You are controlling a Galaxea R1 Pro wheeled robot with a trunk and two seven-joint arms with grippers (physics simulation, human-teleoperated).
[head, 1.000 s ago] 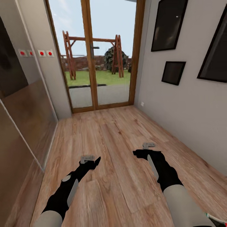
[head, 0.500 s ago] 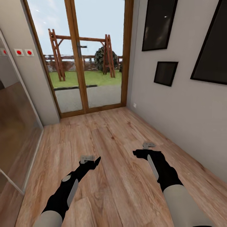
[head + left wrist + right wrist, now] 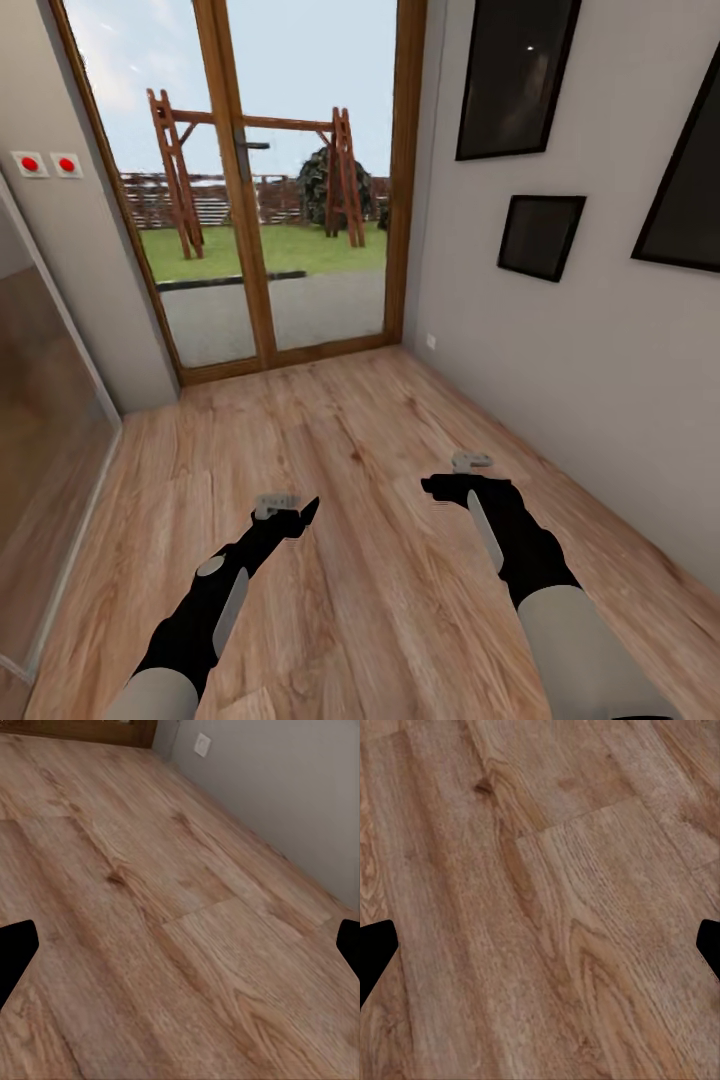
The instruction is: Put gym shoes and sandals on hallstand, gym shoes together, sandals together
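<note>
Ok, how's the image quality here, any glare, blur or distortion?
Head view: bright daylight through the glass door, no blown-out glare; wide-angle lens leans the wall frames outward; soft render, little shadow under the arms. Left wrist view: floor grain sharp close up, softer towards the wall. Right wrist view: evenly lit floor, flat, shadowless.

Both arms out front, tools wide open and carrying nothing.

Left arm reaches forward and slightly inward, black forearm rising to the left tool (image 3: pixel 300 515), a small grey block on top of its wrist. Right arm sits a touch higher and further forward, right tool (image 3: pixel 440 487) pointing inward toward the left one, well apart from it. In each wrist view the black fingertips (image 3: pixel 16 949) (image 3: pixel 376 945) sit at opposite edges, jaws spread.
</note>
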